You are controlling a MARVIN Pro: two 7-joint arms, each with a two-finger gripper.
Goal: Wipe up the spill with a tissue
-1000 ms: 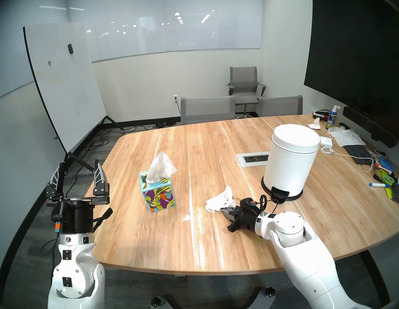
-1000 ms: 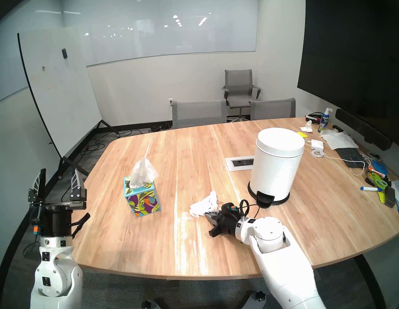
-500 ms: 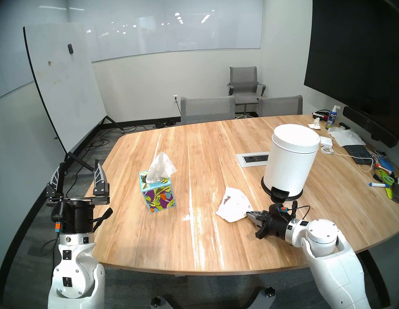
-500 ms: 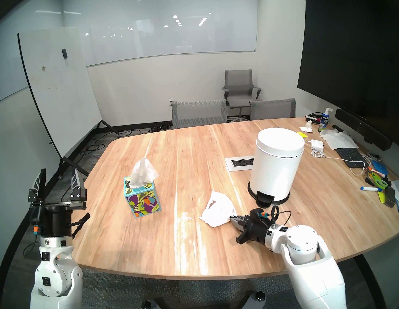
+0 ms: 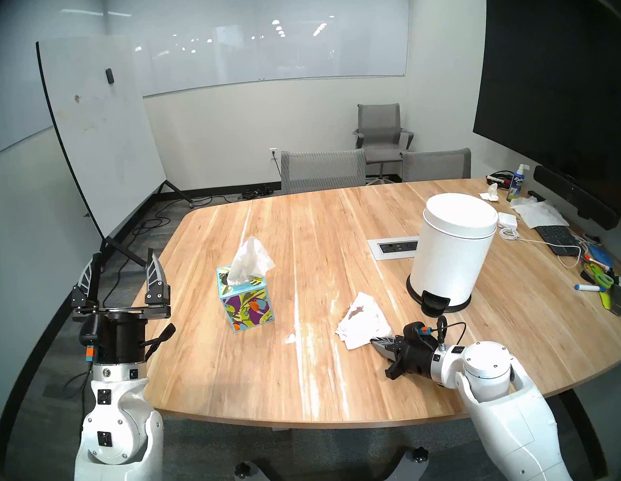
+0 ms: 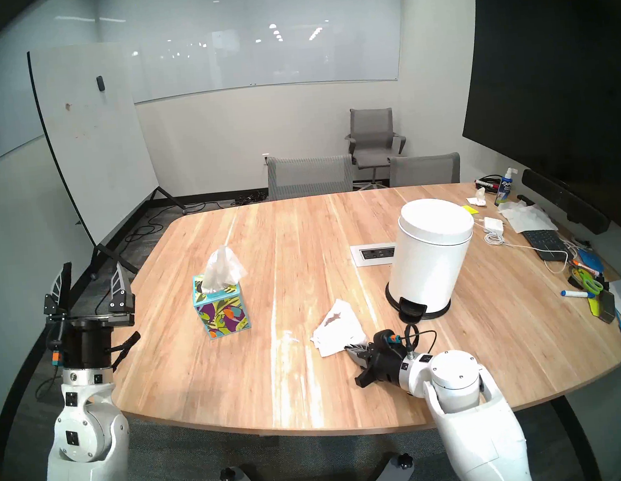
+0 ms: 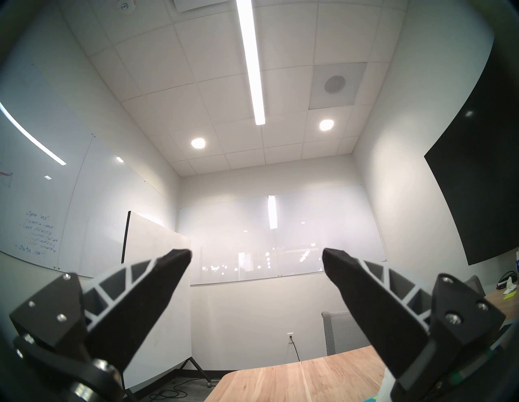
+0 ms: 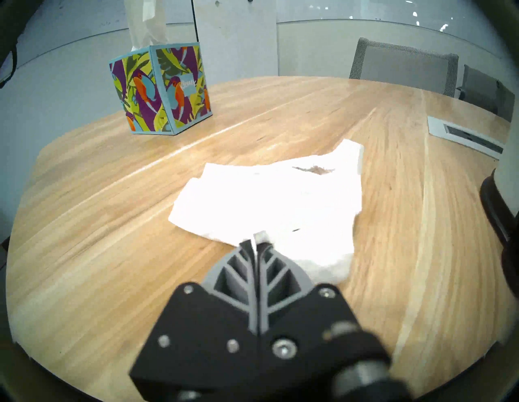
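A white tissue (image 5: 364, 322) (image 6: 338, 332) (image 8: 269, 196) lies spread flat on the wooden table (image 5: 239, 385), with a brown stain near its far edge. My right gripper (image 5: 374, 341) (image 6: 347, 349) (image 8: 256, 238) lies low over the table, shut on the tissue's near corner. A small pale glint of light sits on the wood to the left of the tissue. My left gripper (image 5: 122, 255) (image 6: 92, 265) (image 7: 256, 252) stands open and empty beyond the table's left edge, pointing up.
A colourful tissue box (image 5: 246, 301) (image 8: 161, 89) with a tissue sticking out stands left of centre. A white pedal bin (image 5: 453, 247) stands just behind my right gripper. A power outlet plate (image 5: 394, 247) is set in the table. Markers, scissors, cables and papers (image 5: 591, 268) crowd the right edge.
My right gripper dragged the crumpled tissue to the right, spreading it flat and showing a brown stain, then came back a little to the left. The left arm has not moved.
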